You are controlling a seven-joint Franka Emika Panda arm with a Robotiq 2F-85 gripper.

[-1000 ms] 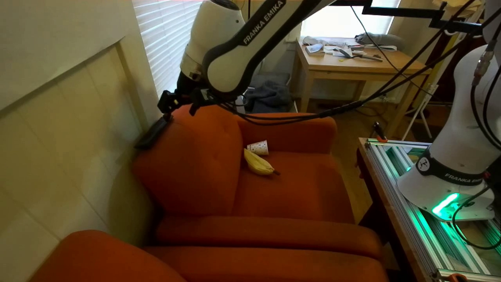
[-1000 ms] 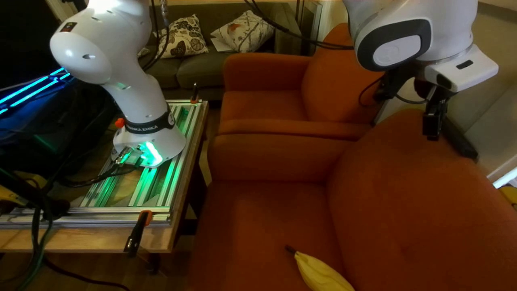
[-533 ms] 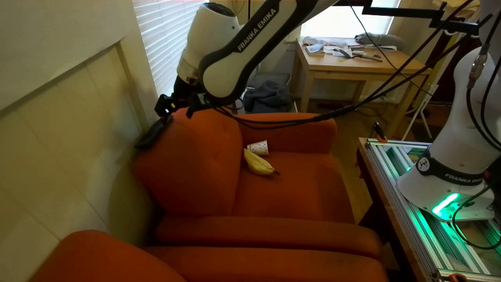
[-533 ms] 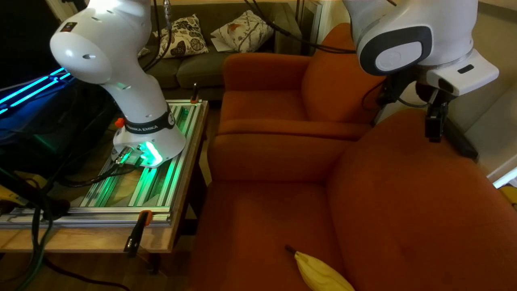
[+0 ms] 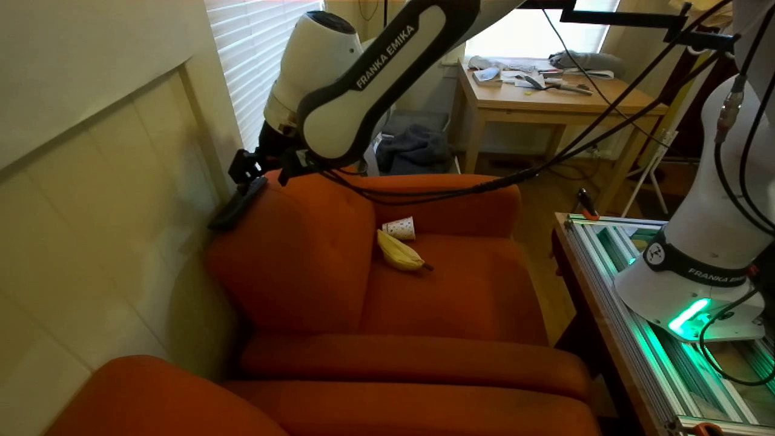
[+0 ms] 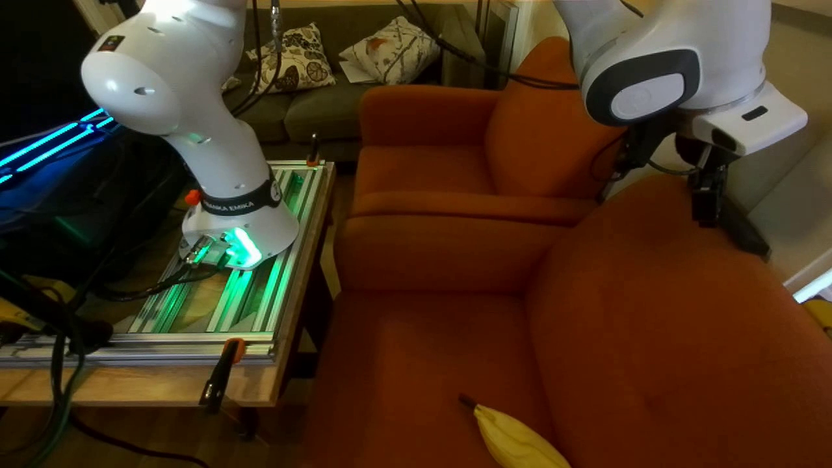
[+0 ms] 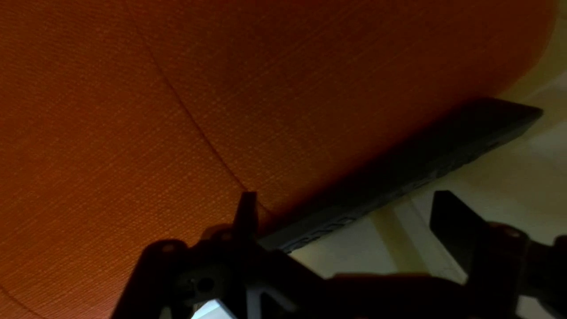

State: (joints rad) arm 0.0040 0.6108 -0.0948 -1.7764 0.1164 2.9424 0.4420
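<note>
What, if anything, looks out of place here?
The patterned cup lies on its side on the orange seat, beside the yellow banana-like object; both look misplaced there. The black bar along the rear edge of the backrest, near the open gripper, also seems oddly placed.
</note>
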